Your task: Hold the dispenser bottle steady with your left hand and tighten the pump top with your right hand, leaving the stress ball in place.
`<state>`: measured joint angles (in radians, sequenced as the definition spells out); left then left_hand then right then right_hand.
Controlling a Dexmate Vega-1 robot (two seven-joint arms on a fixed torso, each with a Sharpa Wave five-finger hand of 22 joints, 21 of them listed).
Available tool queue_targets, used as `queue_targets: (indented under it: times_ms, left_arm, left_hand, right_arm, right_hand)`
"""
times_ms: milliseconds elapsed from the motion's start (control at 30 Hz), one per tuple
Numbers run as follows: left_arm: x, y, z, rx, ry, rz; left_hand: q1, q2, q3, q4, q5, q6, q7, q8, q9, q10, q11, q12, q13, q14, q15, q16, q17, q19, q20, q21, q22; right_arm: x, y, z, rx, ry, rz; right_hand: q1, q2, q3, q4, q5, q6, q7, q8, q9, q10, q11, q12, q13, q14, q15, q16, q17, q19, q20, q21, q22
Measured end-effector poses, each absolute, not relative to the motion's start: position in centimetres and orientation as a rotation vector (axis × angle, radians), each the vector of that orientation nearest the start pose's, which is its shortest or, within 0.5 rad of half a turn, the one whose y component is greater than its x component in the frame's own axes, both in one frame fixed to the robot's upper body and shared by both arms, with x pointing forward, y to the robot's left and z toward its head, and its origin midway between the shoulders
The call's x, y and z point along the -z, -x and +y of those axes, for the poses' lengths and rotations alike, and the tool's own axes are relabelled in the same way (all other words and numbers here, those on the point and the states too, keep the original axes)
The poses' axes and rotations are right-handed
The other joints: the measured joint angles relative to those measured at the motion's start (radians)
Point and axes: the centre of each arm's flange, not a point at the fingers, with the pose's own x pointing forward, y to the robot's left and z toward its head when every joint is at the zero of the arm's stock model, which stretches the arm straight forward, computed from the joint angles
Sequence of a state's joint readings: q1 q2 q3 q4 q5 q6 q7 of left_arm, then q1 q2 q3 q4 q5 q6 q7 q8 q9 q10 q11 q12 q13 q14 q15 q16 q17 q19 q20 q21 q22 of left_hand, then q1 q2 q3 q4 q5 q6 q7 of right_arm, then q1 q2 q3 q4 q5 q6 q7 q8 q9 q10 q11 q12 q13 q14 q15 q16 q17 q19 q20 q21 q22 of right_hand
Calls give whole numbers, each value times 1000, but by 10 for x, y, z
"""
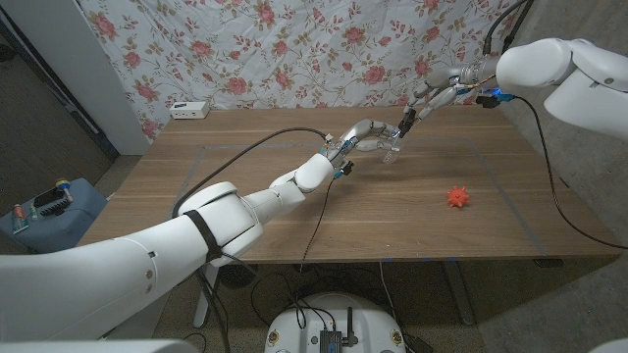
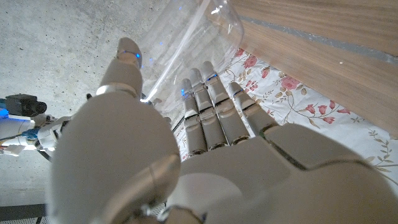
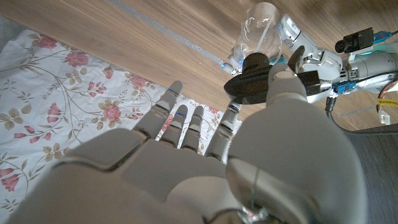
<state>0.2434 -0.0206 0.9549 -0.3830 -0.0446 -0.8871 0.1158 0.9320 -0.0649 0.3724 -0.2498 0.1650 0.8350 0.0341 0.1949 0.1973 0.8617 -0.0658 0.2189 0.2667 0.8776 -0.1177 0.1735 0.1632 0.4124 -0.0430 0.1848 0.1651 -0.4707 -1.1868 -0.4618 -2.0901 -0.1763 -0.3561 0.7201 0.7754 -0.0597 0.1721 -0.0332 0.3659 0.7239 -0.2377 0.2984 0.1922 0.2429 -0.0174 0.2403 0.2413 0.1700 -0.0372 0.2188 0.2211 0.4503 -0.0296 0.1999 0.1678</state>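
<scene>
In the head view the clear dispenser bottle point(image 1: 389, 149) is held up above mid-table, and my left hand point(image 1: 361, 135) grips it from the left. The left wrist view has the bottle point(image 2: 186, 43) lying between my thumb and fingers point(image 2: 208, 106). My right hand point(image 1: 430, 98) comes in from the far right, and its fingertips sit at the black pump top point(image 1: 404, 124). The right wrist view shows the pump top point(image 3: 250, 84) pinched between my thumb and a fingertip, with the other fingers point(image 3: 180, 124) stretched out. The orange stress ball point(image 1: 458, 197) lies apart on the table, near right of the bottle.
A white power strip point(image 1: 189, 110) sits at the table's far left corner. A black cable point(image 1: 319, 221) runs from my left wrist across the table to its near edge. The floral cloth point(image 1: 294, 49) hangs behind. A blue box point(image 1: 49, 211) stands on the floor at left.
</scene>
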Motion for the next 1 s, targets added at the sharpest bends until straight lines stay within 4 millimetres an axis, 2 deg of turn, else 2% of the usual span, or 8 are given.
queue_targets:
  times_ms: [400, 567, 700, 867, 1000]
  left_arm:
    - [-31, -659, -12, 573, -603, -980]
    - [-31, -659, -12, 572, -603, -980]
    - [-31, -660, -11, 571, -602, -980]
    - [-31, -660, -11, 570, -602, -981]
    - [-32, -659, -11, 569, -601, -983]
  left_hand:
    - [0, 0, 3, -3, 0, 0, 0, -2, 0, 0, 0, 0, 0, 0, 0, 0, 0, 0, 0, 0, 0]
    - [0, 0, 3, -3, 0, 0, 0, 2, 0, 0, 0, 0, 0, 0, 0, 0, 0, 0, 0, 0, 0]
    - [0, 0, 3, -3, 0, 0, 0, 2, 0, 0, 0, 0, 1, 0, 0, 0, 0, 0, 0, 0, 0]
    - [0, 0, 3, -3, 0, 0, 0, 2, 0, 0, 0, 0, 1, 0, 0, 0, 0, 0, 0, 0, 0]
    - [0, 0, 3, -3, -2, 0, 0, 2, 1, 0, 0, -1, 1, 0, 0, 0, 0, 0, 0, 0, 0]
  right_arm:
    - [-192, -492, -277, -263, 1605, -305]
    - [-192, -492, -276, -259, 1608, -308]
    - [-192, -492, -276, -256, 1611, -311]
    - [-192, -492, -276, -249, 1619, -314]
    - [-191, -492, -275, -248, 1627, -311]
  right_hand:
    - [-5, 5, -4, 4, -4, 0, 0, -5, 0, 6, 5, 0, 0, 3, 3, 0, 0, -1, 1, 0, 0]
    - [-4, 5, -4, 4, -4, 0, 0, -7, 1, -2, -2, 0, 0, 3, 3, 0, -3, -14, 14, -8, 0]
    - [3, 12, -1, -5, -4, 0, 0, -18, 1, -6, -6, -4, 0, 3, 3, 0, -3, -22, 22, -11, 0]
    - [11, 20, 2, -10, -11, 0, 0, -33, 2, -25, -25, -12, 0, -12, 7, -2, -5, -40, 40, -12, 1]
    - [28, 22, 8, -25, -12, -1, 1, -43, 4, -34, -35, -16, 0, -19, 6, -8, -8, -50, 42, -12, 2]
